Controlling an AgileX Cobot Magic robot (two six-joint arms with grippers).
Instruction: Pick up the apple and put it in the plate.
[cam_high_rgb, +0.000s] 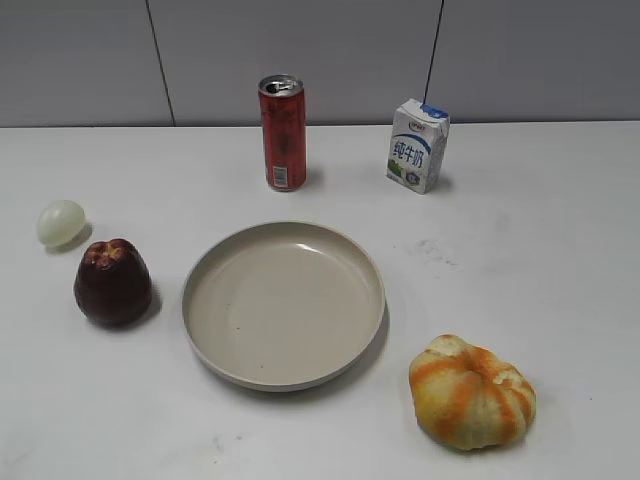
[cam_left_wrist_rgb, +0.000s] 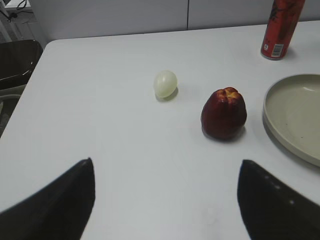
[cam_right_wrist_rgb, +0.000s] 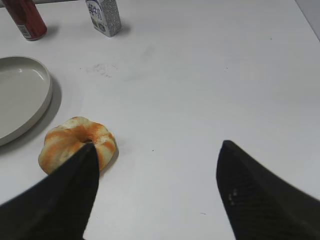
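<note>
The task looks to be at its first step; the apple stands upright on the white worktop, just beside the left rim of the plate but not touching it, and the plate holds nothing. A small pale ball lies near the apple, a little behind it.

The left hand is spread wide, with nothing between its 2 fingers; it hangs above the worktop, well apart from the apple, which sits ahead and a little right of its middle. The right hand is also spread and holds nothing; the golden-brown bread roll lies ahead on its left side (this bread is not the target).

I judge the left arm is the natural one to reach; it must go forward and a little right, come down around the apple's wide body, then pinch it without pushing the ball or the plate.
</note>
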